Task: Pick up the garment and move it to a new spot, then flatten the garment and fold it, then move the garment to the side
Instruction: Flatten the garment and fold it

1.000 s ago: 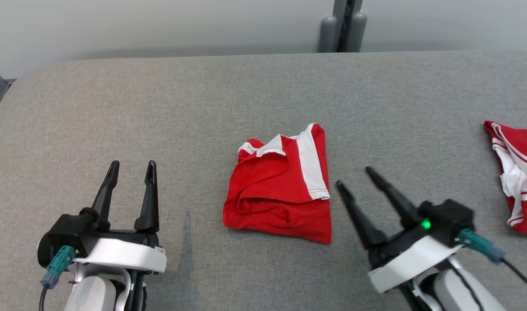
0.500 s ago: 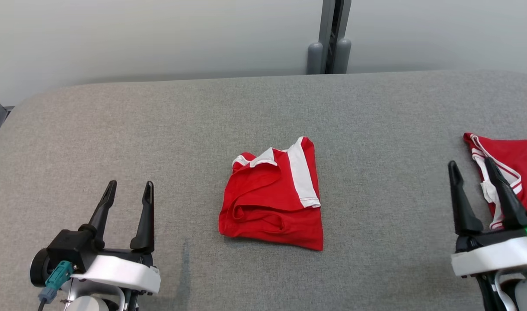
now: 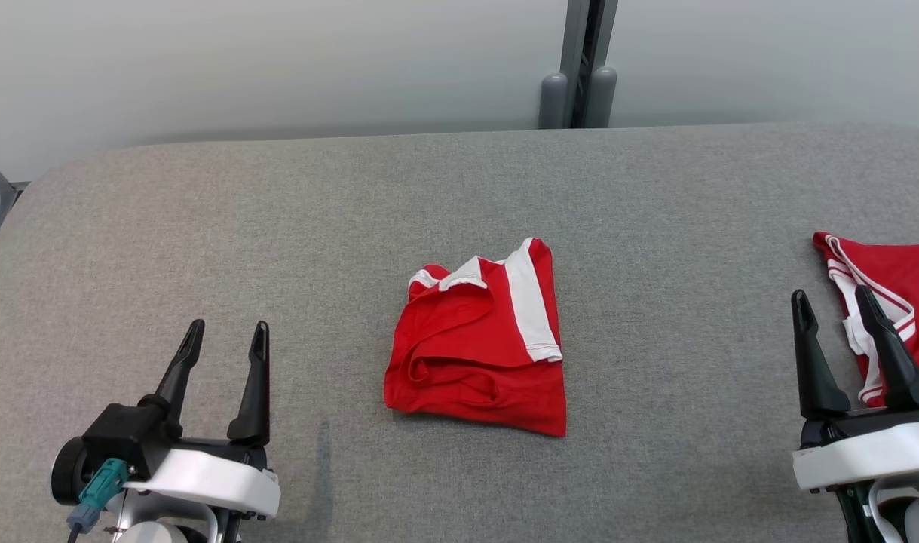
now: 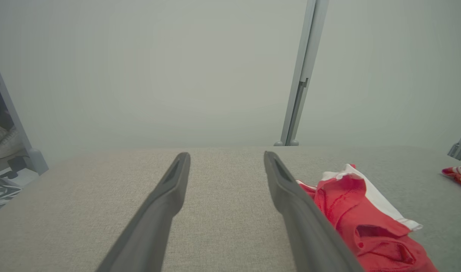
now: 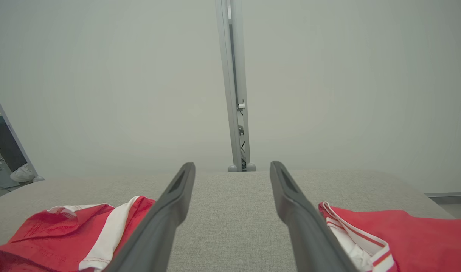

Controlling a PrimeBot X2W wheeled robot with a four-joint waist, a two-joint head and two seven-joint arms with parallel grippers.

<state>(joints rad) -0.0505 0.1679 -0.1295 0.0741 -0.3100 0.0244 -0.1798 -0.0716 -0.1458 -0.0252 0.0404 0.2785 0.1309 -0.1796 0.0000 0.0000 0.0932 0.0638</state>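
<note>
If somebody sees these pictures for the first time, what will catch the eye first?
The folded red garment with a white band, lying alone in the middle of the grey table, draws the eye first. A second red garment with white stripes lies crumpled at the table's right edge, beside the right gripper. That gripper and the left gripper, at the lower left, are open and hold nothing.

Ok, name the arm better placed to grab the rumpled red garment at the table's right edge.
Right. The right gripper stands open with its fingertips beside the rumpled garment; the left gripper is across the table, beyond the folded garment.
</note>
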